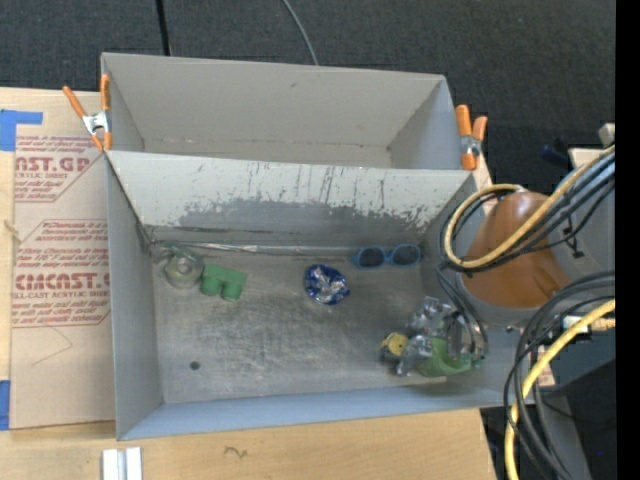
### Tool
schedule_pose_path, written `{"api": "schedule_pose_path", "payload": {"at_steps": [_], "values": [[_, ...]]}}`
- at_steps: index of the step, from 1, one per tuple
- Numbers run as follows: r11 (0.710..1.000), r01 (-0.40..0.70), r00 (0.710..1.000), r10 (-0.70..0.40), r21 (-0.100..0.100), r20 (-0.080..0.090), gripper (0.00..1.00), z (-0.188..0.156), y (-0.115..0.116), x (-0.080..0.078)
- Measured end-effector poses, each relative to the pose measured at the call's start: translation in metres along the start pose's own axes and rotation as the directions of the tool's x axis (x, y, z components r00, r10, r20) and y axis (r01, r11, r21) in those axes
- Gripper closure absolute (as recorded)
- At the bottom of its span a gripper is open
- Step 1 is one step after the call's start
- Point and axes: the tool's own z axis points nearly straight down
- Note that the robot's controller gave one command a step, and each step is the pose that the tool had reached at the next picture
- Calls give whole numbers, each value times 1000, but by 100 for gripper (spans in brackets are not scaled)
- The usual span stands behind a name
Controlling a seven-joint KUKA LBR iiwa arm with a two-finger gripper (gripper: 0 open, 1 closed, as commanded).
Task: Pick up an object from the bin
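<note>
A grey metal bin (260, 353) seen from above holds a thin scatter of small things along its far side: a clear round object (180, 268) at the left, a green block (222, 284) just beside it, a blue-and-white crumpled ball (326, 285) near the middle, and a pair of blue sunglasses (388, 257) against the back wall to the right. All four lie well apart from the lower right corner, and the floor across the lower left and centre of the frame lies bare. The gripper (440, 340) is down in that lower right corner, close to the right wall and the near rim, under the arm's orange cover (510, 253) and looping cables (470, 230). It sits over a green object (450, 365), with a small yellow piece (393, 345) just to its left. Whether the gripper is open or closed on either cannot be told.
</note>
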Motion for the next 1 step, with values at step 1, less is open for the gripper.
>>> {"api": "schedule_pose_path", "payload": {"at_steps": [1], "values": [[1000, 1, 1000, -1, 0, 6, 100, -97, 1, -2]]}}
